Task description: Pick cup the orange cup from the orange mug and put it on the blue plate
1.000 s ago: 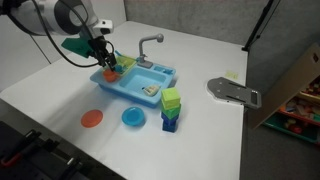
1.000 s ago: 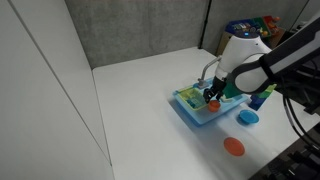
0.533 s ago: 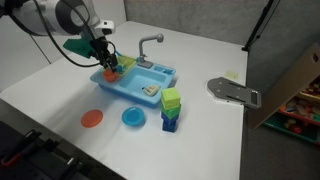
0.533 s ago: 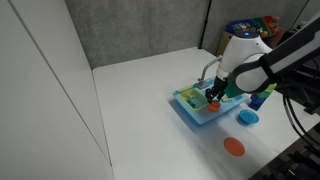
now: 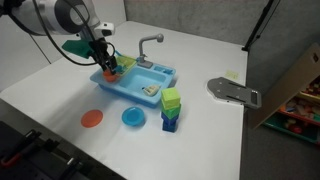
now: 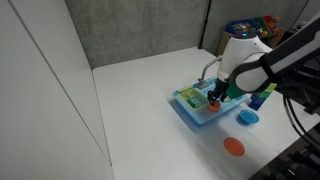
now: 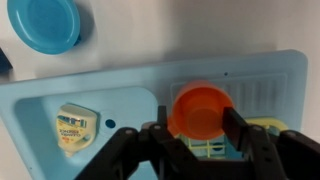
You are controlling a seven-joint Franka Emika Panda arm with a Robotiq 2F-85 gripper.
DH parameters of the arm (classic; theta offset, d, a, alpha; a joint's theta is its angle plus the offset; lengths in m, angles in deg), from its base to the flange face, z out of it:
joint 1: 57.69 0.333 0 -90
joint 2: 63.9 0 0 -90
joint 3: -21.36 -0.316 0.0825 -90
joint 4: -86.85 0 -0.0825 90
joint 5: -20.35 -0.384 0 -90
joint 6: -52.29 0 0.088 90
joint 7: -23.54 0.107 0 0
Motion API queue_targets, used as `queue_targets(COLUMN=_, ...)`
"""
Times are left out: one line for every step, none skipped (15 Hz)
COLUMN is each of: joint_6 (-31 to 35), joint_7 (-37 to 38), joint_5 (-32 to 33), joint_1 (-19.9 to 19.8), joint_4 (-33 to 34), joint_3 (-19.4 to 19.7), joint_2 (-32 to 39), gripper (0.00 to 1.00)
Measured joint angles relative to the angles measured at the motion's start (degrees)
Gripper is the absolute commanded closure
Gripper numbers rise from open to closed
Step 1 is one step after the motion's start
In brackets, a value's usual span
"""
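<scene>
Where the claw is: the claw hangs low over the rack end of the toy sink, its 2 fingers flanking the orange cup. I can't tell whether they're squeezing yet.
Orange cup: mouth up, right between the fingers, on the ribbed corner of the sink. No mug shows beneath it from the wrist view.
Change: almost none over the last 1 second. In both exterior views the claw and the cup hold the same spot, so I read this as the grasp settling, with the lift not begun.
Basin: a yellow toy bottle lies beside the drain hole, apart from the fingers.
Blue plate: the blue plate sits bare on the bench in front of the sink, well apart from the cup.
Decoy: the orange plate lies near the blue one and is the wrong target.
Next call: probably a straight lift, then out over the sink rim towards the blue plate.
</scene>
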Motion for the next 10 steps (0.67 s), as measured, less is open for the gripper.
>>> queue_targets(joint_6=-0.1, joint_7=0.0, joint_5=0.0, joint_1=0.0, joint_4=0.0, joint_3=0.0, joint_2=-0.1, gripper=0.79)
queue_targets(joint_6=-0.2, joint_7=-0.1, joint_5=0.0, joint_1=0.0, joint_4=0.0, joint_3=0.0, joint_2=-0.1, gripper=0.88)
queue_targets(joint_6=-0.2, joint_7=-0.1, joint_5=0.0, joint_1=0.0, joint_4=0.0, joint_3=0.0, joint_2=-0.2, gripper=0.88)
queue_targets(joint_6=-0.2, joint_7=-0.1, joint_5=0.0, joint_1=0.1, joint_4=0.0, joint_3=0.0, joint_2=-0.3, gripper=0.88)
queue_targets(joint_6=-0.2, joint_7=-0.1, joint_5=0.0, joint_1=0.1, joint_4=0.0, joint_3=0.0, joint_2=-0.5, gripper=0.88)
queue_targets(joint_6=-0.2, joint_7=-0.1, joint_5=0.0, joint_1=0.1, joint_4=0.0, joint_3=0.0, joint_2=-0.7, gripper=0.88)
queue_targets(joint_6=-0.2, joint_7=-0.1, joint_5=0.0, joint_1=0.2, joint_4=0.0, joint_3=0.0, joint_2=-1.1, gripper=0.88)
queue_targets(joint_6=-0.2, joint_7=-0.2, joint_5=0.0, joint_1=0.2, joint_4=0.0, joint_3=0.0, joint_2=-1.7, gripper=0.88)
queue_targets(joint_6=-0.2, joint_7=-0.2, joint_5=0.0, joint_1=0.2, joint_4=-0.1, joint_3=-0.1, joint_2=-2.3, gripper=0.88)
queue_targets(joint_6=-0.2, joint_7=-0.3, joint_5=0.0, joint_1=0.2, joint_4=-0.1, joint_3=-0.2, joint_2=-3.1, gripper=0.88)
